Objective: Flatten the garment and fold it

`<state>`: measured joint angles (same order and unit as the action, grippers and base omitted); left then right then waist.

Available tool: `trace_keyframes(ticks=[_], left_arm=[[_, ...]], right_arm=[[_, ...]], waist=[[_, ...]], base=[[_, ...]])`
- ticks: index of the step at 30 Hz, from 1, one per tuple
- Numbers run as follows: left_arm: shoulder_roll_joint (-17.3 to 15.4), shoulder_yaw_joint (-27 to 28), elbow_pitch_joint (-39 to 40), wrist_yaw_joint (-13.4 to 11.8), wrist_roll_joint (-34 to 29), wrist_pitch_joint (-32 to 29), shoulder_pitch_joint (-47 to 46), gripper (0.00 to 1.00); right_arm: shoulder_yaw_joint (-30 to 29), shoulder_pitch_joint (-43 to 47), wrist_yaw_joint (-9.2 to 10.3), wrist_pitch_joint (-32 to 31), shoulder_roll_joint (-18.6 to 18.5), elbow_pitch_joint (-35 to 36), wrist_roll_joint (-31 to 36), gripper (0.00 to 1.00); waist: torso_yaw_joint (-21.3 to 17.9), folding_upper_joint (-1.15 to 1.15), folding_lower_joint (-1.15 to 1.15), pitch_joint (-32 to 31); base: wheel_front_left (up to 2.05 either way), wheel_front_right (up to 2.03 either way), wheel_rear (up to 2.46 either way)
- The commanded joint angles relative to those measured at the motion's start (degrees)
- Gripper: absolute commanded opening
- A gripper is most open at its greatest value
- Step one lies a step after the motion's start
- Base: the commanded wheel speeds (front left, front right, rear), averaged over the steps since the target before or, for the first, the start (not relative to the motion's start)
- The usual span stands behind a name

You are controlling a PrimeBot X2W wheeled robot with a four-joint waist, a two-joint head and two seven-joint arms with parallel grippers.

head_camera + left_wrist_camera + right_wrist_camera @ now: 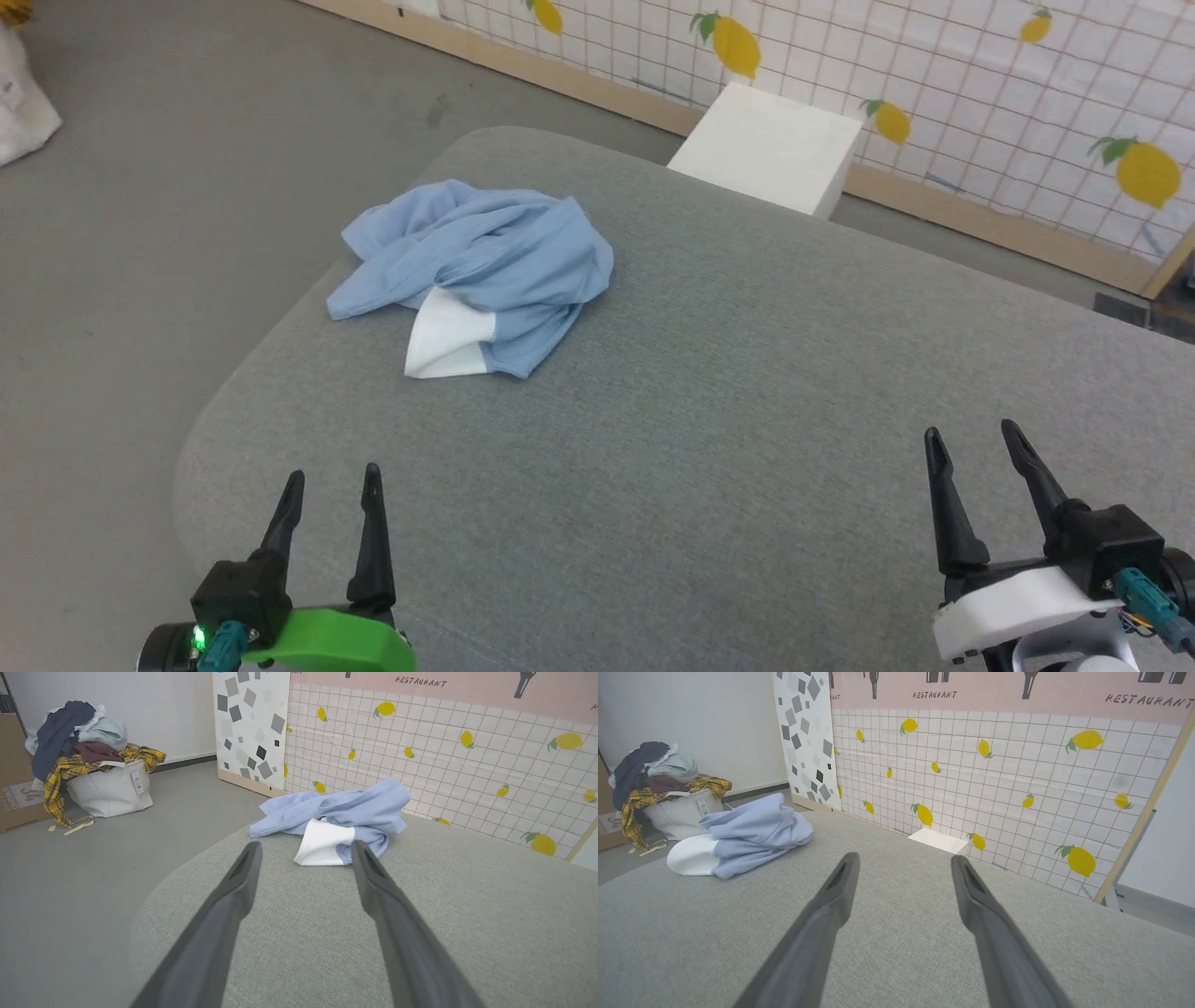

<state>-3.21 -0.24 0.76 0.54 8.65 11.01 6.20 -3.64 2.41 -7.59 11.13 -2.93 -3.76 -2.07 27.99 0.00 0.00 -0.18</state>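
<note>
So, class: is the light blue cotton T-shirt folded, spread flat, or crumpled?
Crumpled: the light blue cotton T-shirt lies bunched in a wrinkled heap.

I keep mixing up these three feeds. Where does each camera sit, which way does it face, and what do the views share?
Head view: on the head, looking down at the garment crumpled on the grey table top; left claw and right claw, open, at the bottom corners.
Left wrist view: on the left wrist, facing the garment between its own fingers.
Right wrist view: on the right wrist, facing the lemon wall past its own fingers.
Shared: garment in all; laundry basket in both wrist views.
</note>
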Motion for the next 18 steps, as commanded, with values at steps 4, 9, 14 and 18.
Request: trace_keyframes(ticks=[4, 9, 14, 18], left_arm=[[0.3, 0.4, 0.2, 0.2, 0.5, 1.1, 1.3, 1.00], [0.3, 0.6, 0.2, 0.2, 0.8, 1.7, 1.6, 1.00], [0.3, 0.9, 0.0, 0.2, 0.8, 2.2, 1.9, 1.00], [0.3, 1.0, 0.0, 0.3, 1.0, 2.7, 2.0, 1.00]], right_arm=[[-0.1, 0.7, 0.08, 1.0, 0.0, -0.5, -0.7, 1.00], [-0.1, 0.7, 0.08, 1.5, 0.0, -0.9, -1.1, 1.00], [-0.4, 0.9, 0.09, 2.1, 0.0, -1.2, -1.4, 1.00], [-0.6, 1.0, 0.09, 2.6, 0.0, -1.4, -1.5, 1.00]], waist=[[1.5, 0.00, 0.00, -0.1], [2.4, 0.00, 0.00, -0.3], [3.6, 0.00, 0.00, -0.5], [4.7, 0.00, 0.00, -0.6]], base=[[0.00, 0.00, 0.00], [0.00, 0.00, 0.00], [0.00, 0.00, 0.00], [0.00, 0.00, 0.00]])
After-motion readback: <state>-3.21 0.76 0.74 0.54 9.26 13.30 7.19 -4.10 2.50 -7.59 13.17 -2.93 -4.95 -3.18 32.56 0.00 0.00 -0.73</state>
